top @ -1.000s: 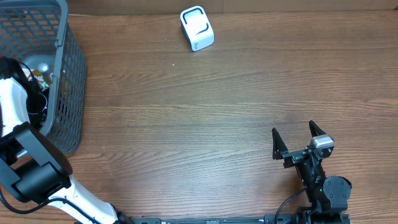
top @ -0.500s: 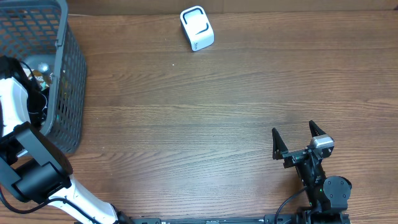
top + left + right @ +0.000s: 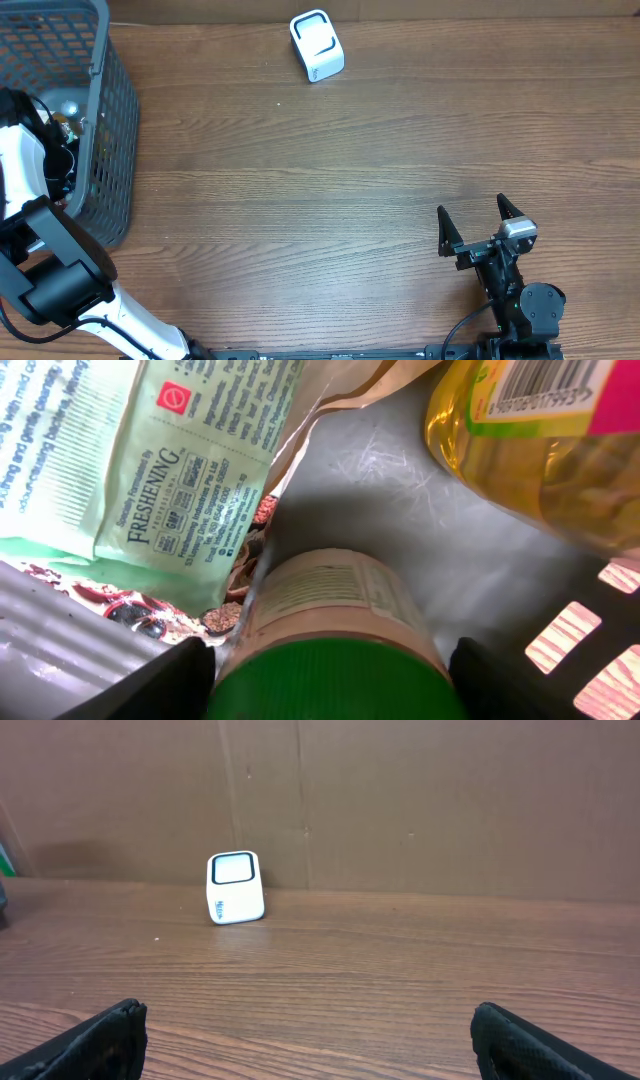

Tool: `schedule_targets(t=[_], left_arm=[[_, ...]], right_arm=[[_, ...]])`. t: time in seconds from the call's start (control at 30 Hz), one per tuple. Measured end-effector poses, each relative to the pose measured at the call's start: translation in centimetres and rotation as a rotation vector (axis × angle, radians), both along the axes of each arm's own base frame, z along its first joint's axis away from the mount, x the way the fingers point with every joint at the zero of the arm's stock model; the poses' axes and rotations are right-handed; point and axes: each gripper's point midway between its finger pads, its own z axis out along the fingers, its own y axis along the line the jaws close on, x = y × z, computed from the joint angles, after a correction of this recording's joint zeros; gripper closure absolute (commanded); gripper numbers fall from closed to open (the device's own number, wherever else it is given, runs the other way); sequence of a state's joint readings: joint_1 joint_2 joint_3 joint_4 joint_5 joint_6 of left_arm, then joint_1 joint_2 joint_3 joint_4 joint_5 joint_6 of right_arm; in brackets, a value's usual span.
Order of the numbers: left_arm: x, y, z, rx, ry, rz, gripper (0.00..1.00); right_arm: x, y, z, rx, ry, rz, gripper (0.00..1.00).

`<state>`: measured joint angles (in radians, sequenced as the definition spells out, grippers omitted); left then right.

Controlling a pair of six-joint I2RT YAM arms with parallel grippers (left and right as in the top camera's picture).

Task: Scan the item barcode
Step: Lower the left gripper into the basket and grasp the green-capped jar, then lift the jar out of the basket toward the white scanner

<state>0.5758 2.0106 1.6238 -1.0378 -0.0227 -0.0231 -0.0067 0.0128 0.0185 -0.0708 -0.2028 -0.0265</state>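
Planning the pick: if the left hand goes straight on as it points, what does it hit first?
The green-lidded jar, sitting right between its fingers. The basket floor lies behind it, though depth is unclear.

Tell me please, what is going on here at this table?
The left gripper is down inside the grey basket at the left of the table. It straddles a green-lidded jar lying among a green packet and a yellow bottle; whether it grips the jar yet is unclear. The right gripper rests open near the front edge, facing the white scanner at the far side. No item is at the scanner.
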Motion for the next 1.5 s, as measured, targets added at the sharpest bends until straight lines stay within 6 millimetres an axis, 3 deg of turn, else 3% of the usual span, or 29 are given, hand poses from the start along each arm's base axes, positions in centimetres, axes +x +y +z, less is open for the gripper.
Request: schedule_targets(t=[0.27,0.43,0.57,0.67,0.8,0.9,1.1,1.33,1.5], left_arm=[[0.0,0.0,0.0,0.000,0.002,-0.004,0.41],[-0.2,-0.1,0.2,-0.007,0.010,0.005,0.53],[-0.1,0.0,1.8,-0.008,0.008,0.029,0.55],[0.5,0.4,3.9,0.009,-0.021,0.049,0.56],[1.3,1.0,8.8,0.051,-0.100,0.086,0.58],[1.8,1.3,13.7,0.098,-0.192,0.116,0.59],[1.3,0.3,21.2,0.124,-0.336,0.151,0.60],[1.0,-2.4,25.7,0.052,-0.440,0.131,0.64],[0.8,-6.2,27.9,-0.025,-0.475,0.073,0.67]], right_arm=[[0.0,0.0,0.0,0.000,-0.001,0.000,0.00],[0.0,0.0,0.0,0.000,-0.001,0.000,0.00],[0.0,0.0,0.0,0.000,0.000,0.000,0.00],[0.0,0.0,0.0,0.001,0.000,0.000,0.00],[0.0,0.0,0.0,0.000,-0.001,0.000,0.00],[0.0,0.0,0.0,0.000,0.000,0.000,0.00],[0.0,0.0,0.0,0.000,0.000,0.000,0.00],[0.0,0.0,0.0,0.001,0.000,0.000,0.00],[0.0,0.0,0.0,0.001,-0.001,0.000,0.00]])
